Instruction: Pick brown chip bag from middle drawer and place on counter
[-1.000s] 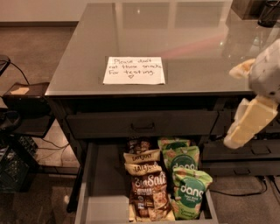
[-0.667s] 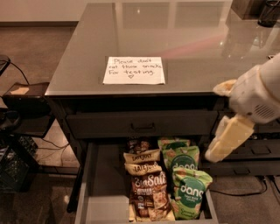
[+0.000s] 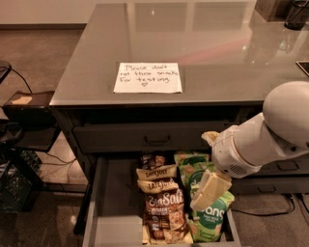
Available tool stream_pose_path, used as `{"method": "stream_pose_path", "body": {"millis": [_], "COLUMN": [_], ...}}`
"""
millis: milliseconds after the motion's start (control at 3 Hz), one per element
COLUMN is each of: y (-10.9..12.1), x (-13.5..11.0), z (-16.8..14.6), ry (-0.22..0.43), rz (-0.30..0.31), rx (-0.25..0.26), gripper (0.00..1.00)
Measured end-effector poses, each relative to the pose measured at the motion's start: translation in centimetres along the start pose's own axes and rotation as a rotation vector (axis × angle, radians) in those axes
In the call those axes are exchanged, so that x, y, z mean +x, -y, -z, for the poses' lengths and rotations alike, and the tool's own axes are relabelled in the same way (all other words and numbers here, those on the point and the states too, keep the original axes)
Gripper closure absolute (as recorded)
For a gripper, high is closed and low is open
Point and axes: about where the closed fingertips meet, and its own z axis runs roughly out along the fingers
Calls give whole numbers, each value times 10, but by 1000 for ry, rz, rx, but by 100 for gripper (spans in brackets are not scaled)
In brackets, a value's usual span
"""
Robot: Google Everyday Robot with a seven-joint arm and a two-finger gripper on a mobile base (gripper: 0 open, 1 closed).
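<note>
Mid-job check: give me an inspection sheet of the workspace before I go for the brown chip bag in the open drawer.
Surface: counter, glossy grey, bears a white handwritten note; dark objects at its far right corner.
Job's things: brown chip bag lies in the open middle drawer, not yet lifted.
Clutter: Late July bags just behind it; green dang bags beside it, picture-right.
Gripper: gripper hangs over the green dang bags, just picture-right of the brown chip bag.
Cables: floor cable at left; second cable at lower right.
Surroundings: black crate on the floor at left; upper drawer closed.
</note>
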Motion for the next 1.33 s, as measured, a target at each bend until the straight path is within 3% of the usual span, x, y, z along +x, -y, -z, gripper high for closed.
{"method": "stream_pose_path", "body": {"millis": [333, 667, 1333], "y": [0, 7, 17], "x": [0, 13, 26], "z": [0, -30, -132], "ry": [0, 22, 104], "rz": [0, 24, 111], "rx": [0, 0, -47], "gripper": [0, 0, 0]}}
